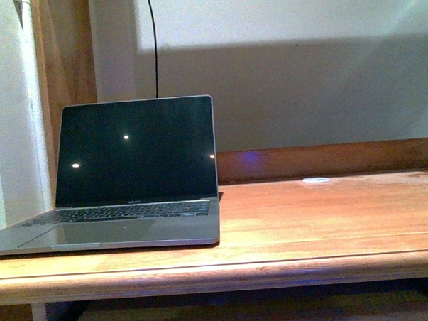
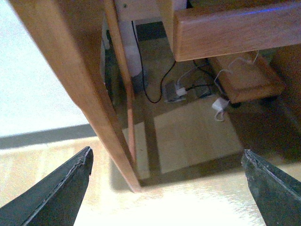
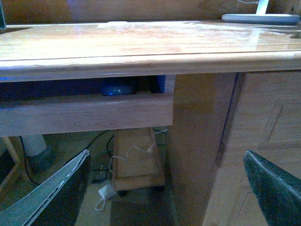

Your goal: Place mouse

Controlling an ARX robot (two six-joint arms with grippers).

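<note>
A small dark domed thing [image 3: 116, 88], apparently the mouse, lies in the shaded slot under the desk top, behind a wooden front rail [image 3: 84, 115]; only its top shows. My right gripper [image 3: 167, 188] is open and empty, low in front of the desk, below and apart from it. My left gripper [image 2: 167, 188] is open and empty, lower than the desk top, facing the floor and a slanted wooden leg [image 2: 113, 136]. Neither gripper shows in the front view. No mouse is on the desk top [image 1: 330, 219].
An open laptop [image 1: 136, 178] with a dark screen stands at the desk's left. A small white disc [image 1: 316, 179] lies near the back rail. A white lamp base [image 3: 261, 18] sits at the far right. Cables and a white charger [image 2: 220, 106] lie on the floor.
</note>
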